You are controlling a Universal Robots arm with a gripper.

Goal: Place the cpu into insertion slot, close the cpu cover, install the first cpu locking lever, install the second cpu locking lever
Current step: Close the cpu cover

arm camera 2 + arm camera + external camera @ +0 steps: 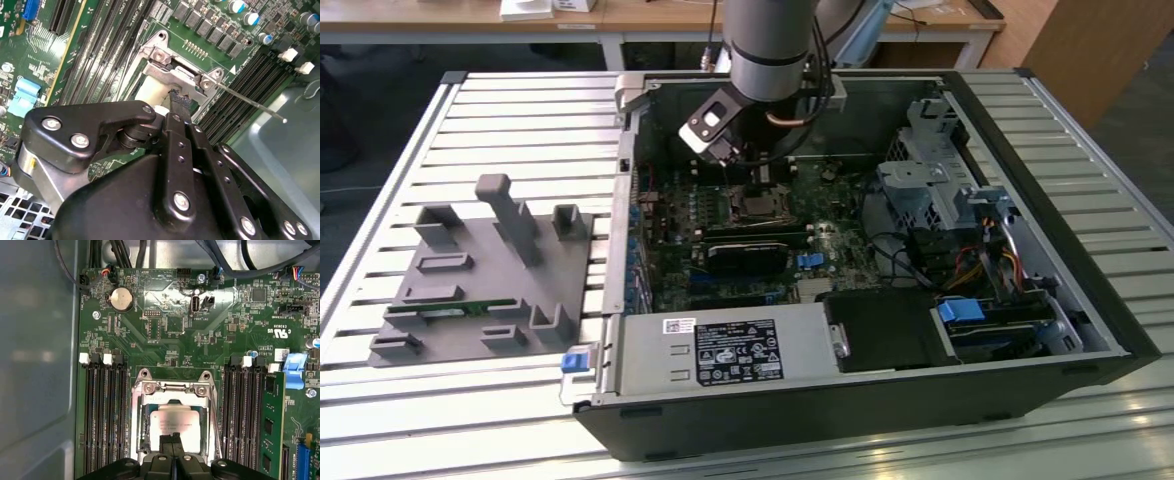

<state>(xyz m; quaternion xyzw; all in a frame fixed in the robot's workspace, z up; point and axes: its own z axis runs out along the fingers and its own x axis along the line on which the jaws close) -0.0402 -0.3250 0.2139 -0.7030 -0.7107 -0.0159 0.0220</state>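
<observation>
Right, nearest the camera in the exterior view is the slatted bench [454, 420] with an open computer case [854, 420] lying on it. A silver-grey labelled power-supply box [720, 352] sits against the case's near wall. A grey moulded fixture [480, 280] lies on the slats just beside the case, on the exterior view's left.

Past the box comes the green motherboard [680, 230], and about midway across it the insertion slot [758, 207], dark with a silvery rim. The first wrist view looks straight down on it. The cpu [176, 421] is seated in the slot, its dull metal top showing through the window of the cpu cover [172, 390], which appears to lie down flat over it.

The gripper [172, 440] is low over the near edge of that window. Its two black fingers [166, 446] are pressed together with only a seam between them and hold nothing. I cannot tell whether their tips touch the chip or the frame.

In the second wrist view a thin locking lever [250, 103] juts from a corner of the socket, its free end out over the memory slots [235, 107] and not latched. Rows of those slots flank the socket on both sides.

Farther back the grey arm [774, 40] rises out of the case, and beyond it stands a wooden table [654, 15].
</observation>
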